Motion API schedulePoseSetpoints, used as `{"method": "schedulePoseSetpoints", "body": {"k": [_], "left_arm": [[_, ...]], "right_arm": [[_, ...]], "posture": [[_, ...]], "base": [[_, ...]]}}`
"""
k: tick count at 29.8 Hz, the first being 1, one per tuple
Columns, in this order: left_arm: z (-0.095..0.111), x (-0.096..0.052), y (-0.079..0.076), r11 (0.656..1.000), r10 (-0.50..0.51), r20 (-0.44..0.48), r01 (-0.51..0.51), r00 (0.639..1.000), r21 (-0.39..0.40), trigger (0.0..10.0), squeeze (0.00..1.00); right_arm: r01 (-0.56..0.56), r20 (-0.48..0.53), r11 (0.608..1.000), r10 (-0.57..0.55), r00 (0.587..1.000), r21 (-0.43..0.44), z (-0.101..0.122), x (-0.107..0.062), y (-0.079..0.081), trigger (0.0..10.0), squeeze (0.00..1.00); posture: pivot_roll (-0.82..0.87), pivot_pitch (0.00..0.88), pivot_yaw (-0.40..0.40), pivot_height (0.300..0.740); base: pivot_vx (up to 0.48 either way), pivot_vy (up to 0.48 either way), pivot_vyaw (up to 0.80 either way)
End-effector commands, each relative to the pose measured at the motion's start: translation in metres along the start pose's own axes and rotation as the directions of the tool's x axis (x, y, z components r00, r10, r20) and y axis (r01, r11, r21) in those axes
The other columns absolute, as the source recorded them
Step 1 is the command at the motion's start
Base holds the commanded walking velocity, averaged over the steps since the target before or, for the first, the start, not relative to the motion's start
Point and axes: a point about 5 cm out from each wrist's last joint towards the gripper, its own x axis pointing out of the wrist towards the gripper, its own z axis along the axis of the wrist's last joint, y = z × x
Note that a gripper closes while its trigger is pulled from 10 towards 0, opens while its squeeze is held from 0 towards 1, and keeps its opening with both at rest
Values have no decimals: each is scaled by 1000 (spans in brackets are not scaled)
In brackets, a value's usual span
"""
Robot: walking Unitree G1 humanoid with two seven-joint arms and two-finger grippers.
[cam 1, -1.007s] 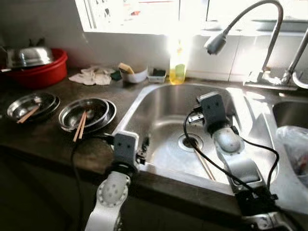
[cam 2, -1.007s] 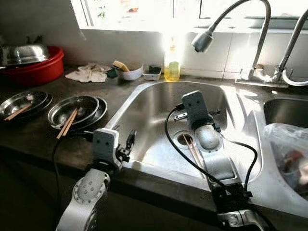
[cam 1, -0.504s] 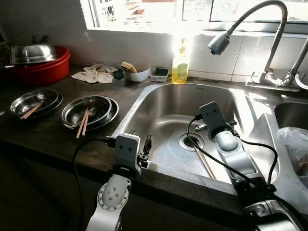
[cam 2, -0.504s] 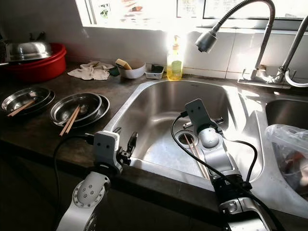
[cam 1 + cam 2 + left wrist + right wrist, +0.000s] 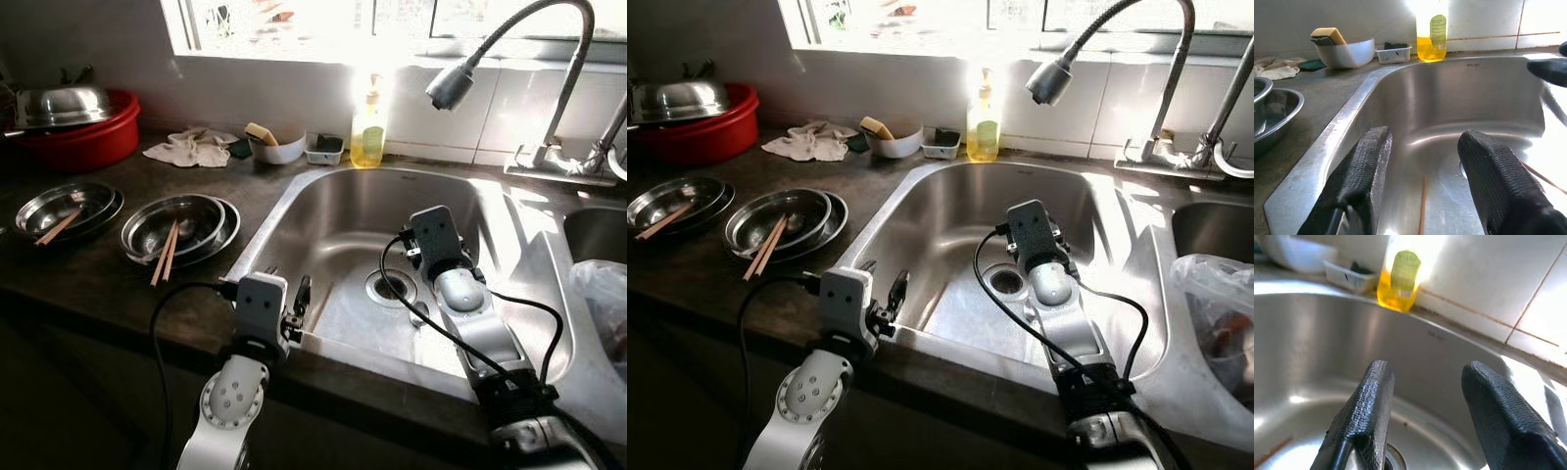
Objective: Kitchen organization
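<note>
A steel sink [image 5: 328, 211] lies ahead of me with a drain [image 5: 390, 286] in its floor. My left gripper [image 5: 1422, 188] hangs open and empty at the sink's near left rim. A thin chopstick [image 5: 1423, 205] lies on the sink floor just beyond it. My right gripper [image 5: 1422, 416] is open and empty inside the basin above the drain, facing the back wall. Its arm [image 5: 460, 308] covers most of the floor beside the drain. On the counter to the left, two stacks of steel plates [image 5: 181, 225] [image 5: 64, 208] each hold chopsticks [image 5: 164, 252].
A red basin [image 5: 83, 145] with a steel lid [image 5: 59, 106] stands at the far left. Cloth [image 5: 191, 149], a bowl with a sponge [image 5: 274, 147] and a yellow soap bottle [image 5: 368, 132] line the back. The faucet sprayer [image 5: 451, 86] hangs over the sink. A plastic bag [image 5: 600, 304] fills the right basin.
The whole view has shifted a little. My right arm has swung slightly and one of the chopsticks that lay beside the drain now lies further left on the sink floor. The left gripper has stayed at the sink rim.
</note>
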Motion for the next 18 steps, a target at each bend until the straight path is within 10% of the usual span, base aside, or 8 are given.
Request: {"method": "schedulePoseSetpoints", "body": {"k": [1, 18], "left_arm": [[1, 1, 2, 1000, 5, 4, -5, 1000, 9, 10000, 0], [-3, -8, -9, 996, -75, -5, 76, 997, 45, 10000, 0]], "right_arm": [[-2, 84, 999, -1, 996, 43, 15, -7, 1, 10000, 0], [-122, 246, 955, 54, 968, 271, 31, -78, 16, 10000, 0]], "posture": [[35, 20, 15, 740], [23, 14, 18, 740]], "base": [[0, 0, 0], [0, 0, 0]]}}
